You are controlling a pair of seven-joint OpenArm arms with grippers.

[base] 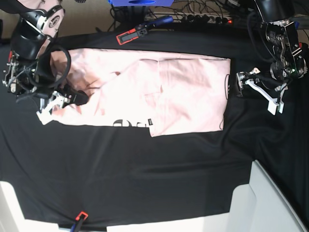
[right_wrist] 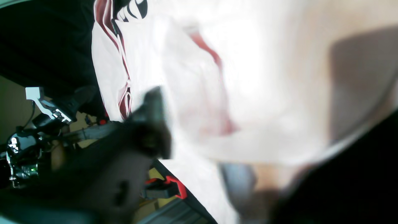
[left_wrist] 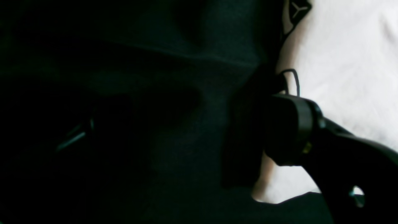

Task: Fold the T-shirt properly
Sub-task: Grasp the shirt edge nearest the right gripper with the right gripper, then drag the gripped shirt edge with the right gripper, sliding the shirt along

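Black cloth [base: 145, 179] covers the table, the pink T-shirt [base: 188, 87] lying partly folded across it.
The right gripper [base: 72, 96] sits at the shirt's one end, fabric against its fingers; whether it pinches, I cannot tell. The left gripper [base: 240, 84] rests just off the opposite edge, jaws spread wide, empty.

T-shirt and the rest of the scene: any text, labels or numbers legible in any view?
T-shirt: black lettering peeks out along its lower folded edge in the base view, mostly hidden under the fold; not readable. The right wrist view shows only curved parts of letters.
T-shirt, edge nearest the left gripper: thin black outlined shapes; not readable.
Nothing else carries legible text.
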